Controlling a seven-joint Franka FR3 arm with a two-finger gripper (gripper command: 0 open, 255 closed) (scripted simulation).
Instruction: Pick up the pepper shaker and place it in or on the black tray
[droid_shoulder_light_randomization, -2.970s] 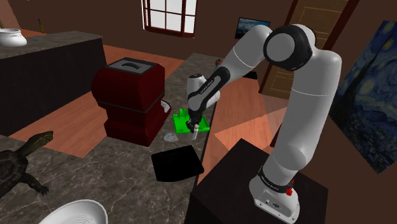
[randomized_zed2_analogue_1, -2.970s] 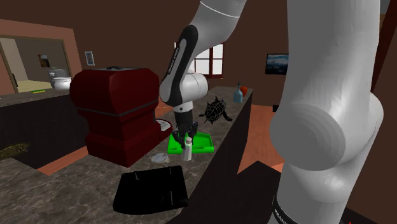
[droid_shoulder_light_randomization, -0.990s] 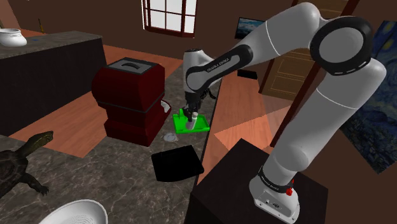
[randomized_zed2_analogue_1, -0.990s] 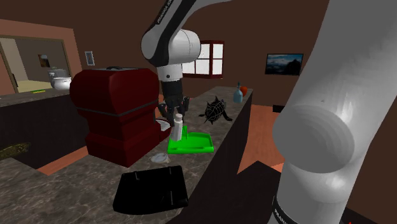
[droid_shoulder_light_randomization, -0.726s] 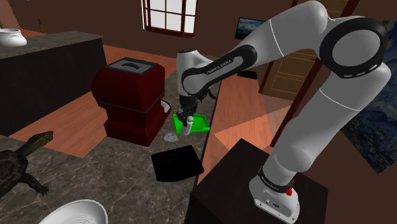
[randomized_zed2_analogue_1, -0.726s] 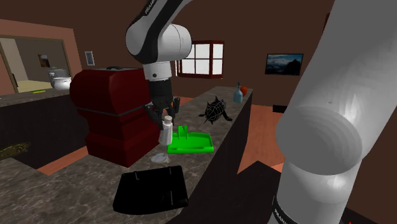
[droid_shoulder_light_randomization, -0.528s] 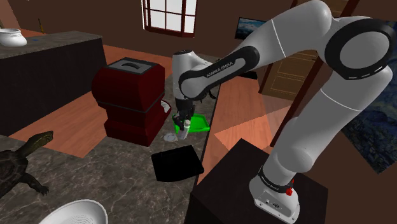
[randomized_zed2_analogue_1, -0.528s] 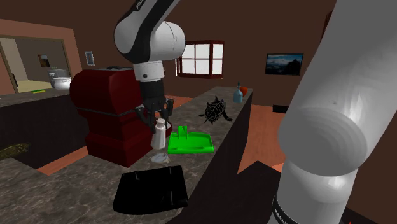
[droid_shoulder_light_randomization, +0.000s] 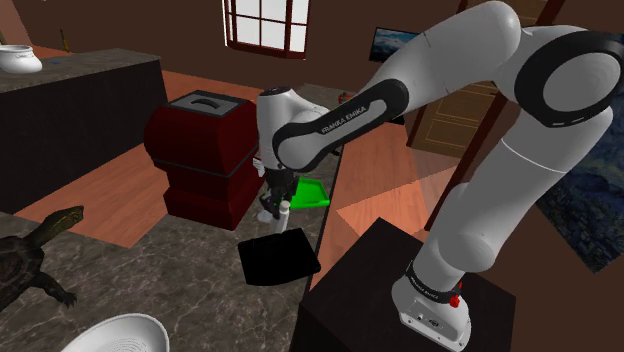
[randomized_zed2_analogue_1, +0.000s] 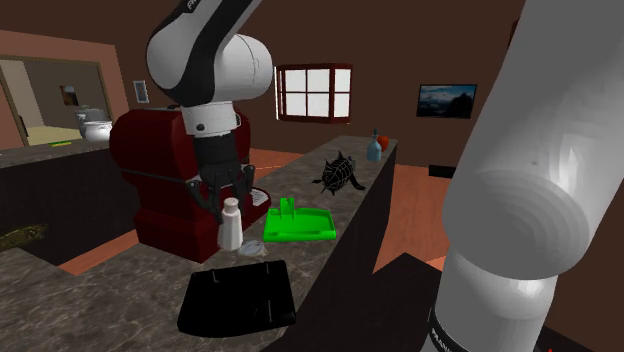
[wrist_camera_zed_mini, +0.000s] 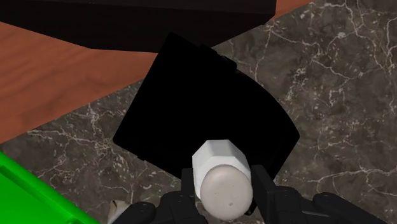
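- Pepper shaker (randomized_zed2_analogue_1: 230, 226), a white faceted bottle with a rounded cap, hangs upright off the surface, clasped on both sides by the black pincer (randomized_zed2_analogue_1: 228, 206).
- Dark stone surface (droid_shoulder_light_randomization: 150, 265) with pale veins; red-brown floor (droid_shoulder_light_randomization: 105, 190) beyond it; brown walls, a dark-red-framed window (droid_shoulder_light_randomization: 265, 22) and a swirling blue painting (droid_shoulder_light_randomization: 580, 150).
- Flat black square tray (droid_shoulder_light_randomization: 278, 256) lies near the surface's edge; in the wrist view it lies below the shaker.
- Dark red boxy machine (randomized_zed2_analogue_1: 160, 180) stands just behind the shaker.
- Bright green tray (randomized_zed2_analogue_1: 300, 222) lies beside it, a small grey piece (randomized_zed2_analogue_1: 252, 249) between the two trays.
- Dark turtle figure (droid_shoulder_light_randomization: 30, 255) and white bowl (droid_shoulder_light_randomization: 110, 335) sit well apart.
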